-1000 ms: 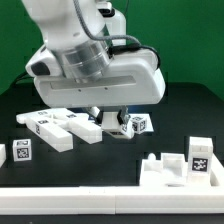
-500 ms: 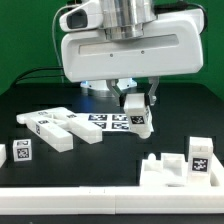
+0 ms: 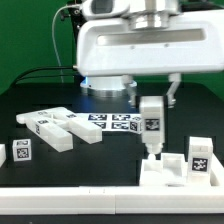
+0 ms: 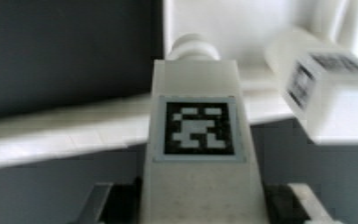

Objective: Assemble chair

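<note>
The pincer (image 3: 152, 98) is clenched on a tagged chair leg (image 3: 151, 124), held upright just above the seat block (image 3: 162, 172) at lower right. Other white parts (image 3: 52, 129) lie loose at centre left on the surface (image 3: 100, 160), so most of the assembly appears undone.

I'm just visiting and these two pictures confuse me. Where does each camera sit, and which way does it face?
Exterior view: off the arm, low beside the black table, looking across it at the loose chair parts; the arm's white wrist and gripper show.
Wrist view: on the wrist, looking down along the held leg; only two fingers show.
Shared: the tagged leg in the gripper.
</note>
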